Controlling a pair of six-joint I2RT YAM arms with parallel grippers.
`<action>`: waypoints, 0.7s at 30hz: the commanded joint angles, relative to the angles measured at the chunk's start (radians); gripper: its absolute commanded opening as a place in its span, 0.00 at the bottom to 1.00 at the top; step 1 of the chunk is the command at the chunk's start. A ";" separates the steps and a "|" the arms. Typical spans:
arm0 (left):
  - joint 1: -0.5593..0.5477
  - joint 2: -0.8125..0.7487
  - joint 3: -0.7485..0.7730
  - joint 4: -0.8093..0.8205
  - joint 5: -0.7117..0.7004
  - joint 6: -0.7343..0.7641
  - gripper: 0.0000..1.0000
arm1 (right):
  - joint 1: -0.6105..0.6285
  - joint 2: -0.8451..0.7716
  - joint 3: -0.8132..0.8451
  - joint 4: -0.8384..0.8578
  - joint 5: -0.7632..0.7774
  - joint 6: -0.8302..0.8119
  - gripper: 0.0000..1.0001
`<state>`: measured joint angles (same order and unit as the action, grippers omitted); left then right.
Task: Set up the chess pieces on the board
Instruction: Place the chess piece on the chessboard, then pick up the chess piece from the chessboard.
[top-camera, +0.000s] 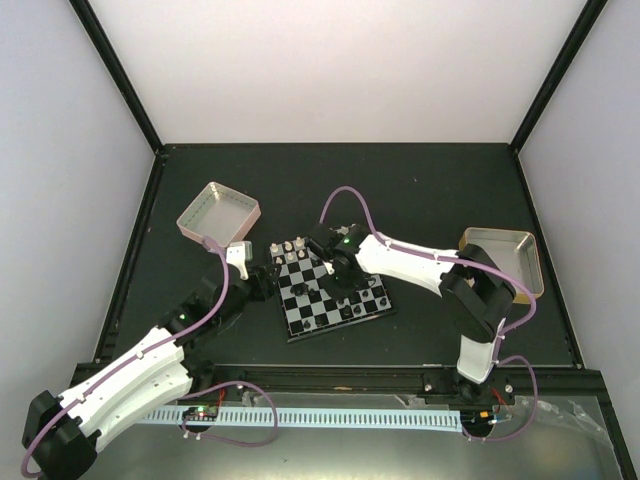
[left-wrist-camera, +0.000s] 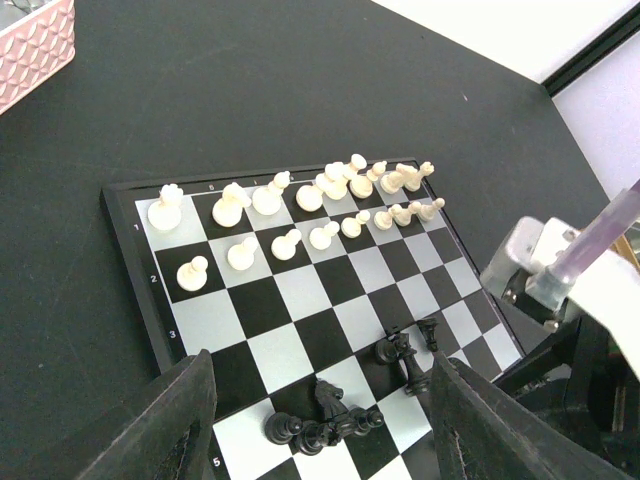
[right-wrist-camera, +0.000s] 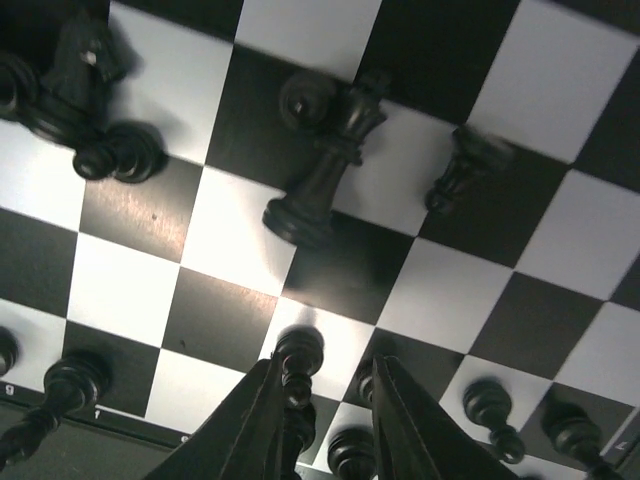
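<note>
**A:** Start at the left. What's there?

**B:** A pink tray (top-camera: 215, 210) sits far left on the table (top-camera: 420, 190), well apart from the board (left-wrist-camera: 207, 322). The left hand (left-wrist-camera: 320, 375) hovers beside the board with its fingers spread wide and nothing between them.

**A:** And on the board?

**B:** The white pieces (left-wrist-camera: 310, 198) stand in two tidy rows along one edge. Mid-board, several black pieces (left-wrist-camera: 325, 425) lie toppled in a small heap, with a black knight (left-wrist-camera: 328, 395) among them. A few more sit just to their right, but I can't tell whether those are upright or tipped.

**A:** The right side?

**B:** The right hand (right-wrist-camera: 328, 368) is low over the black end of the board. Its fingers are slightly parted around a black pawn (right-wrist-camera: 298, 350). There's a gap beside the pawn, so I'd judge it isn't pinched. Other black men stand along the edge there. A metal tray (top-camera: 495, 248) lies near the table's right side.

**A:** How will these pieces handle?

**B:** They look tiny, light, hard and smooth, so I'd guess they topple at a nudge and could slip out of a firm squeeze. I'd take upright ones at the narrow neck, coming straight down from above. Fallen ones I'd take across the waist. Each base should sit flat on its square before the hand lets go.
</note>
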<state>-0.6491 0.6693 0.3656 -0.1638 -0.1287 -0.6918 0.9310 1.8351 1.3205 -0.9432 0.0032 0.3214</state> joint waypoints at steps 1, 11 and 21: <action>0.007 -0.009 -0.001 0.014 0.001 0.002 0.60 | -0.018 -0.036 0.042 0.023 0.077 0.035 0.26; 0.008 -0.020 -0.004 0.003 -0.005 0.005 0.60 | -0.102 0.057 0.103 0.066 0.117 -0.026 0.34; 0.009 -0.023 -0.004 -0.006 -0.011 0.007 0.60 | -0.108 0.146 0.169 0.069 0.112 -0.071 0.38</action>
<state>-0.6487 0.6601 0.3653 -0.1680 -0.1295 -0.6914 0.8242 1.9579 1.4551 -0.8772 0.1074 0.2836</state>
